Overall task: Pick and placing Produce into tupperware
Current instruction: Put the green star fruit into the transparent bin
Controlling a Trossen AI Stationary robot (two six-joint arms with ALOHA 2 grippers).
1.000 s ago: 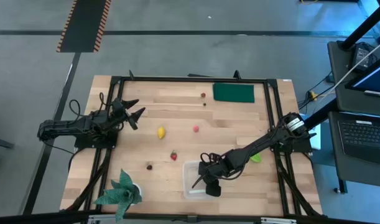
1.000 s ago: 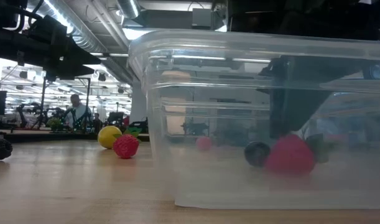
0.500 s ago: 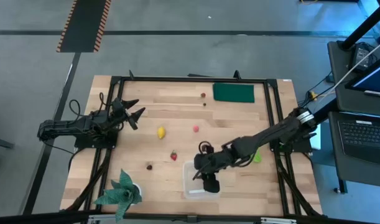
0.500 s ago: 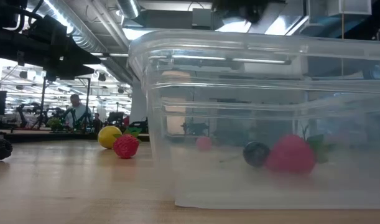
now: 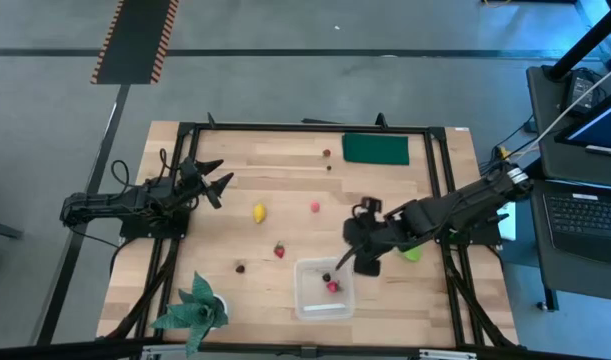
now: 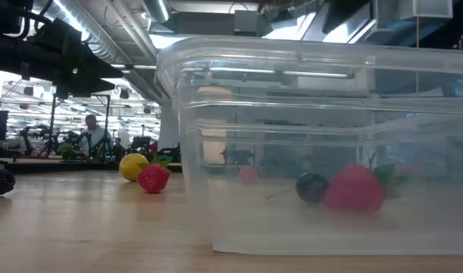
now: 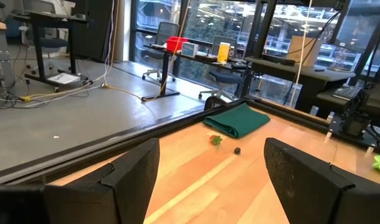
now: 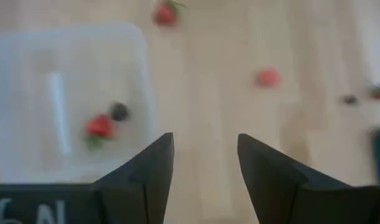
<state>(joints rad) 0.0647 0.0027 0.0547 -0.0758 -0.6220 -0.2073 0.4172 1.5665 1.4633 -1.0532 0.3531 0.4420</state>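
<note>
Tupperware [image 5: 323,290] is seen near the table's 6 o'clock edge, a clear rounded-square tub with soft corners, cut off on the right in the low view. Through its cloudy wall a red strawberry [image 6: 354,188] and a small dark berry [image 6: 312,186] are made out, blurred. From above they read as little more than a red speck and a dark speck.

The right gripper [image 5: 365,262] is held just off the tub's 2 o'clock corner, fingers spread apart and nothing gripped. A light green piece [image 5: 412,254] is partly hidden behind that arm.

Out on the bare wood, a yellow lemon [image 5: 259,212], a pink berry [image 5: 315,207] and another strawberry [image 5: 279,250] are scattered around the middle.

The left gripper [image 5: 214,176] is parked at 9 o'clock, jaws wide, empty.
</note>
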